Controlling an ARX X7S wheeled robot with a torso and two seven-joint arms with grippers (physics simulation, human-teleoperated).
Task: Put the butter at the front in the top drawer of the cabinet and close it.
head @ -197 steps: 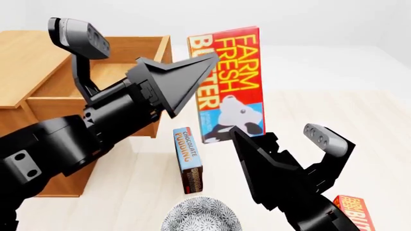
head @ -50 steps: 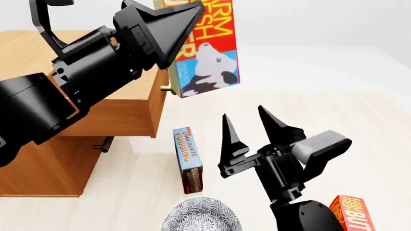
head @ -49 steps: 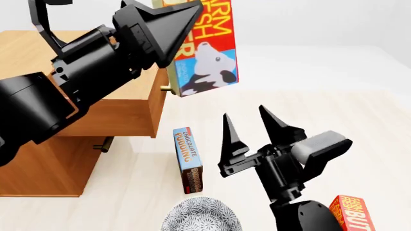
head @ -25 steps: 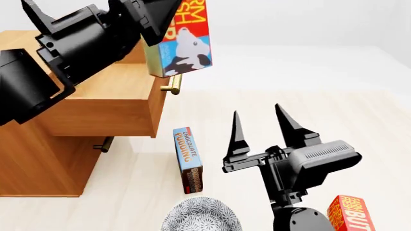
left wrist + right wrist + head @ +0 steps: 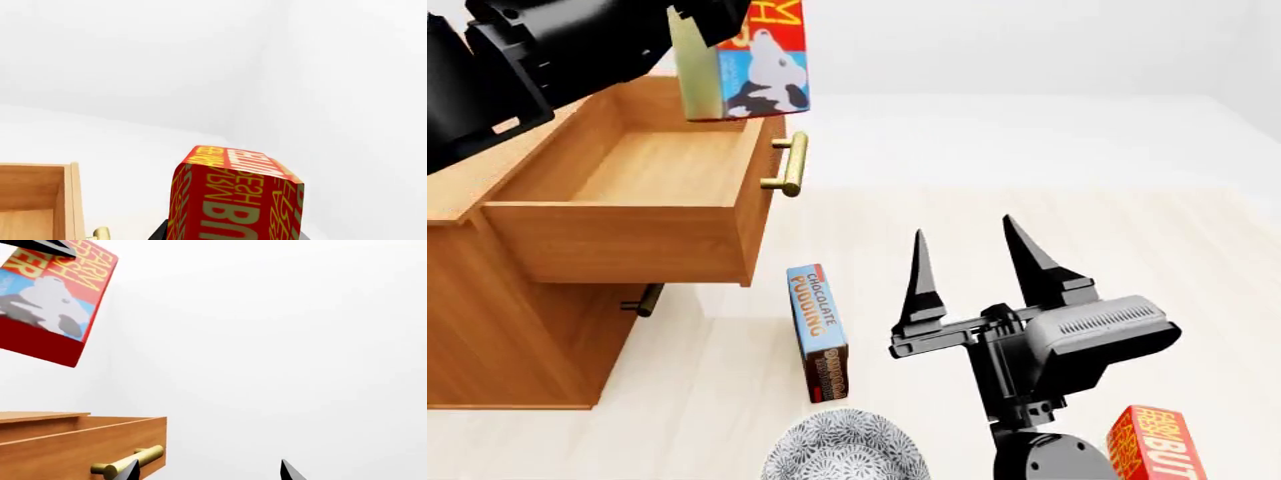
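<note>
The left gripper (image 5: pixel 701 15) clamped the butter (image 5: pixel 745 62), which hung upright just below it, above the front of the pulled-out top drawer (image 5: pixel 647 195) of the cabinet (image 5: pixel 481 300). The right gripper (image 5: pixel 972 262) stood well apart, fingers spread and empty, beside a pudding box (image 5: pixel 817 328).

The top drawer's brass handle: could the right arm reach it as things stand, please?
Probably yes. The right gripper is open and empty, the handle juts out from the open top drawer with nothing between them, and the butter in the left gripper hangs above the drawer.
</note>
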